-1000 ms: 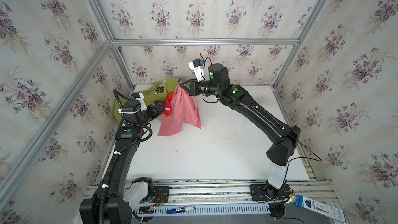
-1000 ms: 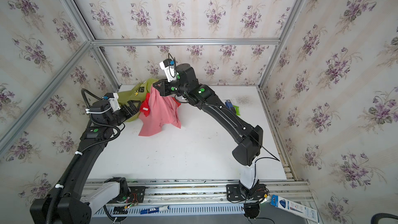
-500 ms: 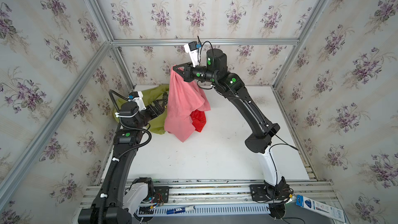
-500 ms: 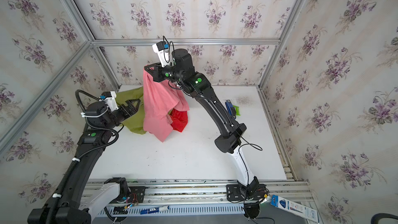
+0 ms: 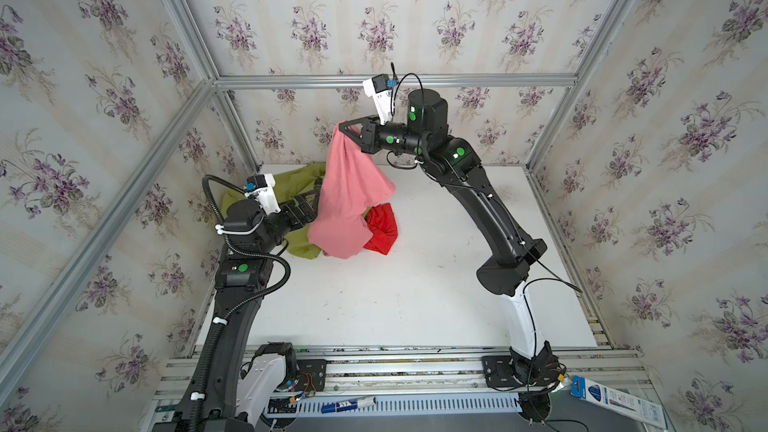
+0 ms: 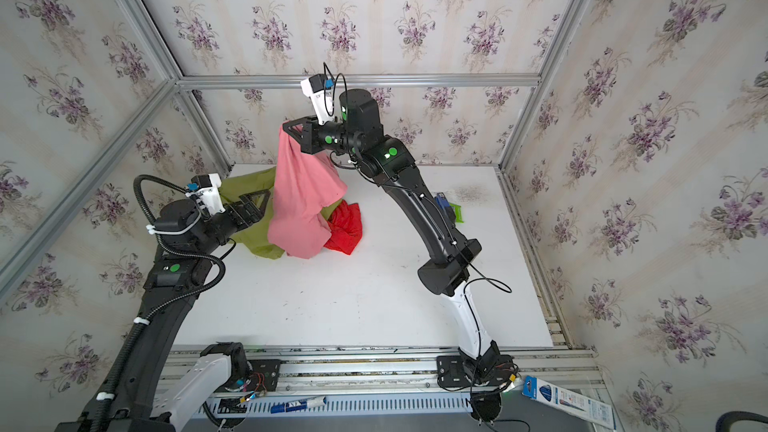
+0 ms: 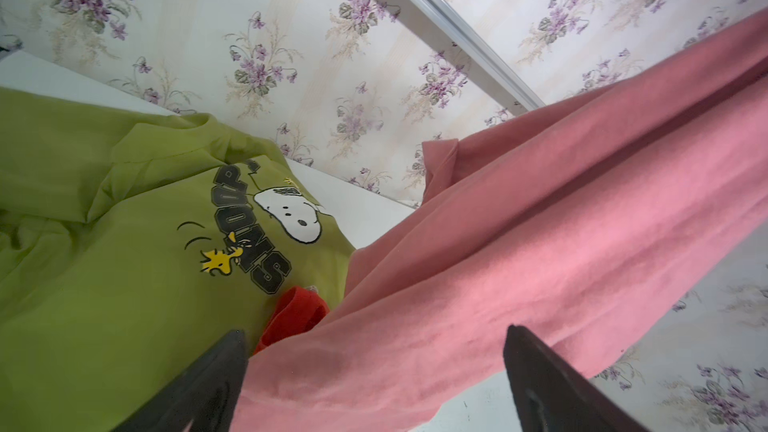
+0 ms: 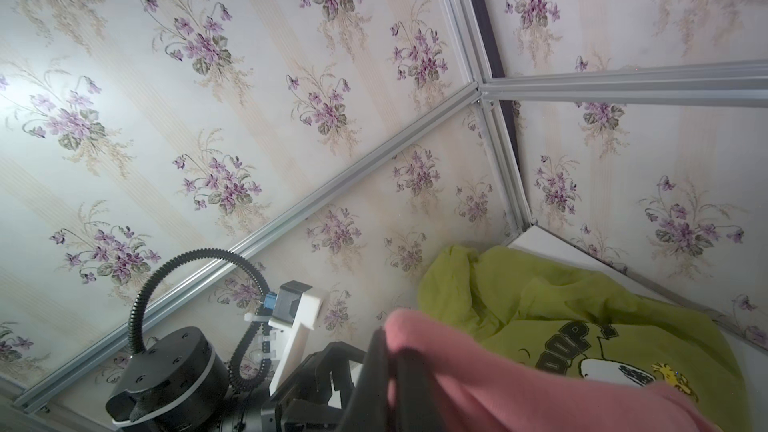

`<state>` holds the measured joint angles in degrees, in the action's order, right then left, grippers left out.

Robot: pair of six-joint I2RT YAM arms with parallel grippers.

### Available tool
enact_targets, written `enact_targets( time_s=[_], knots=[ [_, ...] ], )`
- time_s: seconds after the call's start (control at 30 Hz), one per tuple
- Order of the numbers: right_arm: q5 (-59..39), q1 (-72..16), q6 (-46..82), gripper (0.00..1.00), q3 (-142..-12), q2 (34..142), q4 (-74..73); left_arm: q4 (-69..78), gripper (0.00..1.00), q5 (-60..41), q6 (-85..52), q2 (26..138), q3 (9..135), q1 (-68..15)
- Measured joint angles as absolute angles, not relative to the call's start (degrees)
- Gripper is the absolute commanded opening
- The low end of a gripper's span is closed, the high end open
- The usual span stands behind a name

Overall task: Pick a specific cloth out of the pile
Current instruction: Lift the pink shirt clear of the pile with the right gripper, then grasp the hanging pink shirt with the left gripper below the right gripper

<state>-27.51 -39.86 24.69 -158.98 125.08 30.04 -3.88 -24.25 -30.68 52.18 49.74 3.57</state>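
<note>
My right gripper (image 5: 343, 128) (image 6: 287, 128) (image 8: 388, 347) is raised above the back of the table, shut on one end of the salmon-pink cloth (image 5: 349, 197) (image 6: 303, 197) (image 8: 498, 388). The cloth hangs down, and its lower end is free of the pile. The pile's olive-green shirt (image 5: 303, 178) (image 7: 104, 243) lies at the back left, with a red cloth (image 5: 380, 228) (image 6: 345, 226) to the right. My left gripper (image 5: 309, 205) (image 6: 266, 205) (image 7: 374, 330) is open low against the hanging cloth (image 7: 498, 263), which lies between its fingers.
The white table (image 5: 395, 284) is enclosed by floral walls with metal frame bars. A small blue and green item (image 6: 451, 207) lies behind the right arm. A boxed pen (image 5: 615, 401) and a marker (image 5: 349, 403) lie by the front rail.
My right gripper has risen and lifted the pink cloth high off the pile. The red cloth dropped onto the table beside it. My left gripper stayed open and came up against the hanging cloth.
</note>
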Motion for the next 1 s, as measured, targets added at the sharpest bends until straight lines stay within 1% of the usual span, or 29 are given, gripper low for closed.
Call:
enact_targets(
  time_s=[0.23, 0.4, 0.57, 0.83, 1.0],
  knots=[
    [-29.5, -39.35, 24.45, 0.0, -159.3, 120.07, 31.55, 1.48, 0.98, -30.79, -29.34, 50.24, 48.49, 1.67],
    [-30.59, -38.28, 24.4, 0.0, -159.33, 116.38, 34.79, 7.4, 1.0, -34.26, -26.48, 47.57, 46.41, -3.05],
    [-31.77, -37.76, 24.36, 0.0, -159.33, 113.19, 39.05, 9.89, 1.0, -33.34, -22.57, 47.7, 47.0, -9.26],
    [-32.67, -37.58, 23.57, 0.0, -159.24, 108.47, 45.1, 10.9, 1.0, -29.21, -18.94, 52.53, 51.4, -17.69],
    [-32.67, -37.58, 23.22, 0.0, -154.12, 103.31, 47.31, 11.66, 0.97, -27.86, -18.15, 56.31, 53.65, -22.65]
  ],
)
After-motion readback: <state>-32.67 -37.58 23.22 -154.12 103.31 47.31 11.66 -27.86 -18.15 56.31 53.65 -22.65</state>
